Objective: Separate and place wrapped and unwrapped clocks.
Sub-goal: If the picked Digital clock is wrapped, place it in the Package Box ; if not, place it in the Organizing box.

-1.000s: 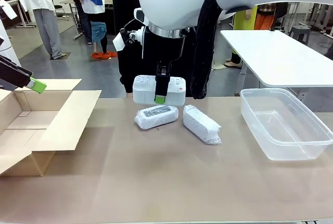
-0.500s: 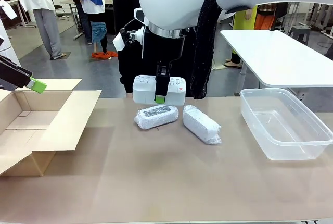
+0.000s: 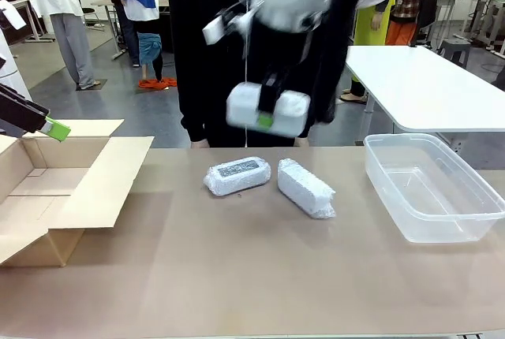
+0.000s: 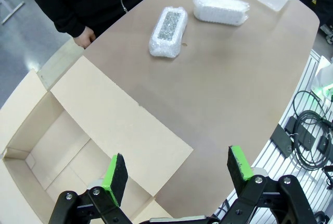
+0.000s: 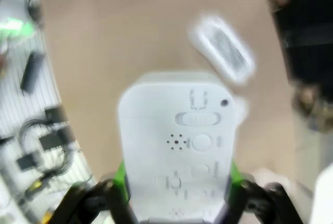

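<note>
My right gripper (image 3: 265, 118) is shut on the smooth white unwrapped clock (image 3: 268, 109), holding it in the air above the table's far middle, blurred by motion. In the right wrist view the clock (image 5: 179, 146) sits between the green pads (image 5: 120, 177), buttons facing the camera. Two bubble-wrapped clocks lie on the table below: one (image 3: 237, 176) with a dark face showing, one (image 3: 306, 188) to its right. Both show in the left wrist view (image 4: 168, 30) (image 4: 221, 9). My left gripper (image 4: 177, 174) hangs open over the cardboard box (image 4: 67, 135), its green fingertip (image 3: 55, 128) at the far left.
An open brown cardboard box (image 3: 55, 189) stands at the table's left. A large clear plastic tub (image 3: 430, 185) sits at the right. A person in black (image 3: 207, 47) stands at the far edge behind the clocks. Cables (image 4: 307, 135) hang beyond the table's edge.
My right gripper has risen and swung right with the white clock, away from the wrapped clocks. The left gripper and both wrapped clocks have stayed put.
</note>
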Controlling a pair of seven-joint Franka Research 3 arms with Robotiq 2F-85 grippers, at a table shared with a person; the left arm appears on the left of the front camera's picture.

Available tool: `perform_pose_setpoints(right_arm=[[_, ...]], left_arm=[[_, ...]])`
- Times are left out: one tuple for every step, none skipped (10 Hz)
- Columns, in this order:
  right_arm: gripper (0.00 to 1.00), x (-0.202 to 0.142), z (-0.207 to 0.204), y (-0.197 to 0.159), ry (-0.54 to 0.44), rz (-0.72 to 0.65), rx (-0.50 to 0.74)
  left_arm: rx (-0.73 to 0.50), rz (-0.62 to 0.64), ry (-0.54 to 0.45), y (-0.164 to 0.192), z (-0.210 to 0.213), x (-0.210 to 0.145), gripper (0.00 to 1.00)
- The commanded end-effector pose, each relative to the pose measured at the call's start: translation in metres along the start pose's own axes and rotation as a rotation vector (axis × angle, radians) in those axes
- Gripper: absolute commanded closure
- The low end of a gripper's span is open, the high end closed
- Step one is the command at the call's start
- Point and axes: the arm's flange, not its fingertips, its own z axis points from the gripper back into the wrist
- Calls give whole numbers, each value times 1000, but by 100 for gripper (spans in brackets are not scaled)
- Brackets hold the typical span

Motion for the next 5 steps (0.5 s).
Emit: perform_pose_setpoints(right_arm=[[22, -64, 36, -46, 1, -355, -192], [22, -99, 42, -69, 17, -507, -245], [22, -132, 42, -89, 41, -676, -330], [22, -170, 37, -106, 17, -841, -336], [22, -203, 29, -117, 13, -932, -317]], left_arm=[[-15, 0, -2, 0, 0, -1, 0], [-15, 0, -2, 0, 0, -1, 0], [-15, 0, -2, 0, 0, -1, 0], [-15, 0, -2, 0, 0, -1, 0], [-15, 0, -2, 0, 0, -1, 0]])
